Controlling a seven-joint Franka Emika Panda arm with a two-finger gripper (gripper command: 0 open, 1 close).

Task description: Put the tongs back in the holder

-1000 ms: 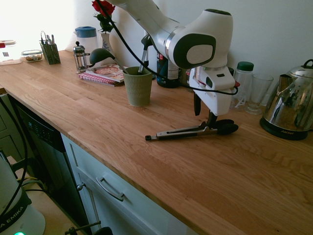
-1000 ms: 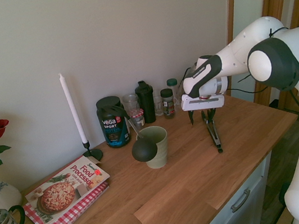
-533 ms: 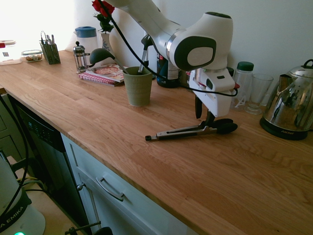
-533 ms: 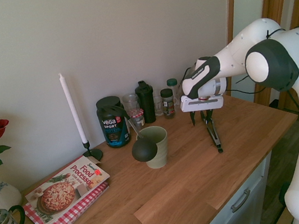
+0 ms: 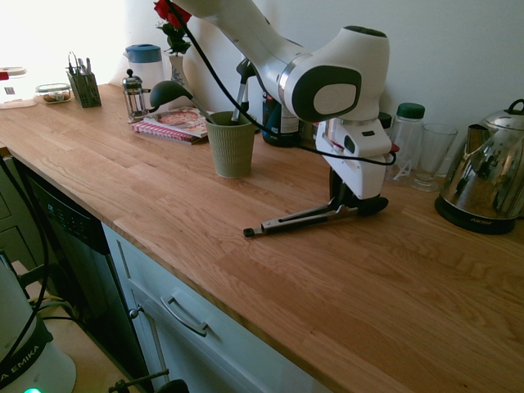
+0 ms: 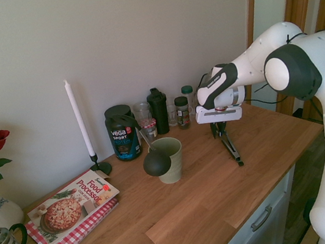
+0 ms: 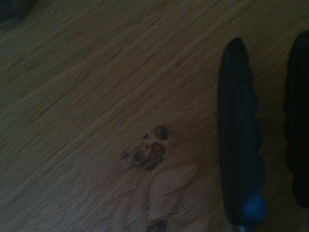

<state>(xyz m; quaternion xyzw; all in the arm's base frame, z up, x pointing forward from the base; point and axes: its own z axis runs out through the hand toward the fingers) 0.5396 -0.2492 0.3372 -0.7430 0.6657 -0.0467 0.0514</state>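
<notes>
Hovering low over the oak surface (image 5: 205, 205), the end effector (image 5: 350, 202) points straight down with its fingers set astride the tongs (image 5: 315, 218), close to their black-tipped end. The tongs lie flat on the wood, hinge end toward the near edge in the first exterior view, black tips pointing toward the kettle (image 5: 490, 180) on the right. In the wrist view the two dark prongs of the tongs (image 7: 241, 135) fill the frame's edge over bare grain and a small knot. The fingers are more than half closed, though whether they are still closing I cannot tell; they look narrow around the metal arms, but no view shows firm contact, and the tongs rest fully on the surface, not lifted at all.

So this reads as the grasp step, with the carry not yet begun. The holder (image 5: 231, 144), an olive-green ribbed cup, stands well apart to the left, and it already has a black ladle (image 5: 168, 92) leaning out of it plus another utensil.

Next move, as I judge it: pinch securely, lift clear, carry over to the holder, tilt the tongs toward upright and lower them into the free space beside the ladle. A grip this near one end may let the long hinge end swing or droop.
</notes>
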